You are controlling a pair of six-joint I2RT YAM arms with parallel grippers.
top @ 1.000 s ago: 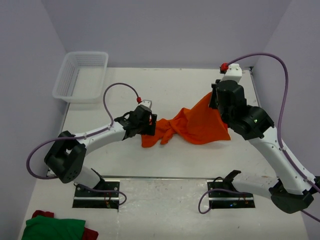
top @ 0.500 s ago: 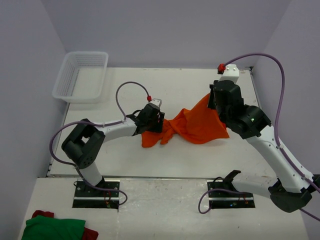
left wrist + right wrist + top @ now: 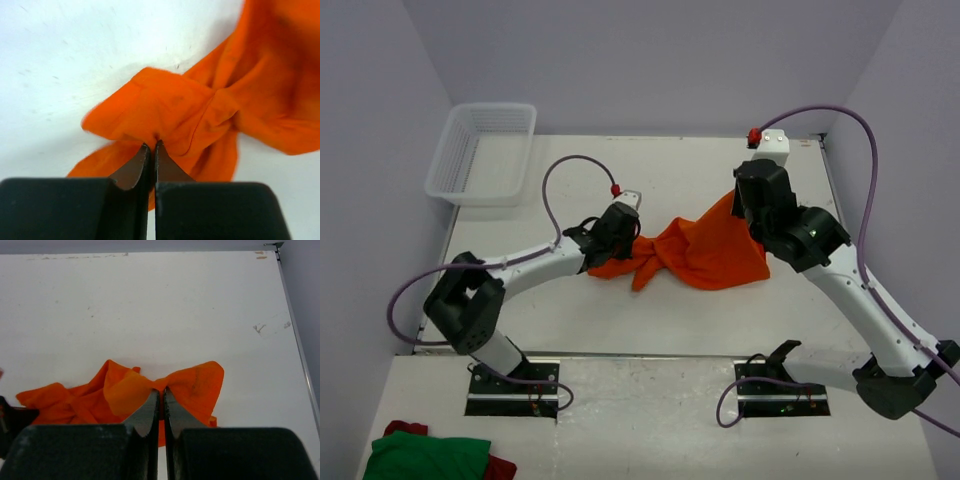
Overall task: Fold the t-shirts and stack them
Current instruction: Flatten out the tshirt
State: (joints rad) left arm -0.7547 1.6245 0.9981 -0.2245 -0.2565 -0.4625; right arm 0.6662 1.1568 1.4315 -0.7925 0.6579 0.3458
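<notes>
Between the left fingers [image 3: 137, 167] and right fingers [image 3: 146, 410] stretches one orange t-shirt [image 3: 705, 250], twisted mid-span above the table [image 3: 670, 170]. Each pair is clamped on a fold. The left pair has only just closed on its end of the cloth; I judge that folding has not begun. One basket [image 3: 448, 145] stands well beyond the left fingers.

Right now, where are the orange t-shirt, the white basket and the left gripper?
orange t-shirt [image 3: 715, 255]: top view, middle of the spread fabric.
white basket [image 3: 478, 196]: top view, its near wall.
left gripper [image 3: 151, 146]: left wrist view, between the fingertips, shut on the fabric.
</notes>
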